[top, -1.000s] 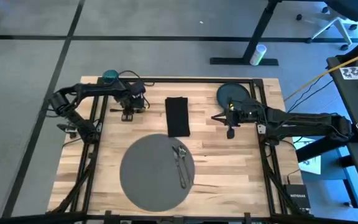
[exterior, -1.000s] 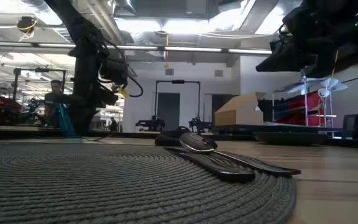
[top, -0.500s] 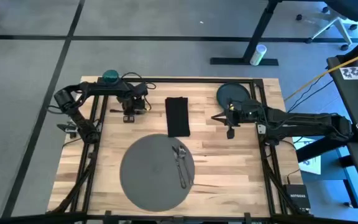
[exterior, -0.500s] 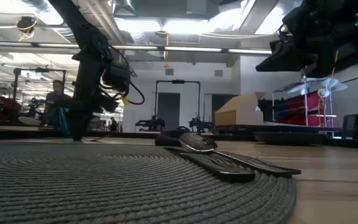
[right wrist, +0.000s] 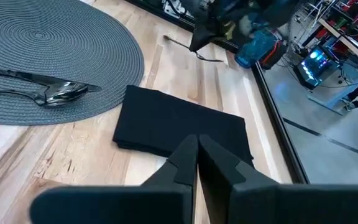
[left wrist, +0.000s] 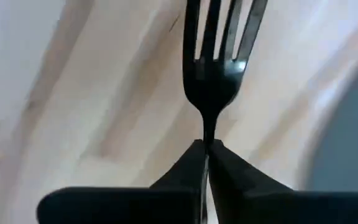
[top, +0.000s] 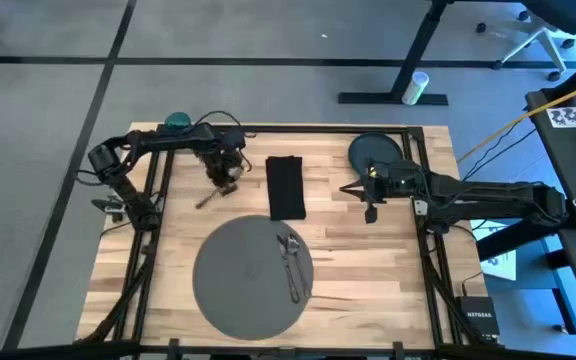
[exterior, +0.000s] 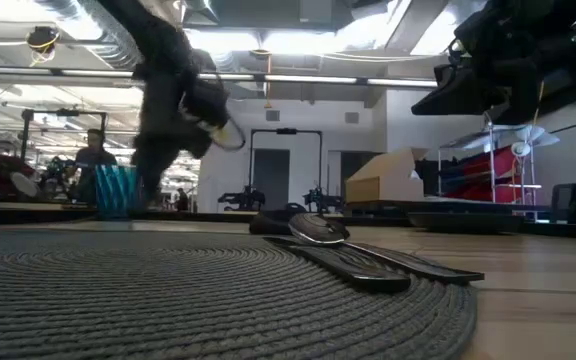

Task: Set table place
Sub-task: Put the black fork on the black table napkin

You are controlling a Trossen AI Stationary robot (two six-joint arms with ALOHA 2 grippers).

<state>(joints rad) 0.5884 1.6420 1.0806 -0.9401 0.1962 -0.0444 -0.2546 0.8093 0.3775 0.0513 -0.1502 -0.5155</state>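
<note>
Workshop floor; light wood table (top: 368, 270). Landmark: grey mat (top: 243, 285). Left gripper (top: 226, 172), just beyond the mat's far-left edge, pinches a fork (left wrist: 219, 59) by its thin handle, tines leading away from the fingers, long axis diagonal past the mat's left side. Right gripper (top: 370, 212) waits closed beyond the mat's right side. Risk: the narrow grip may let the fork swivel or drop.
</note>
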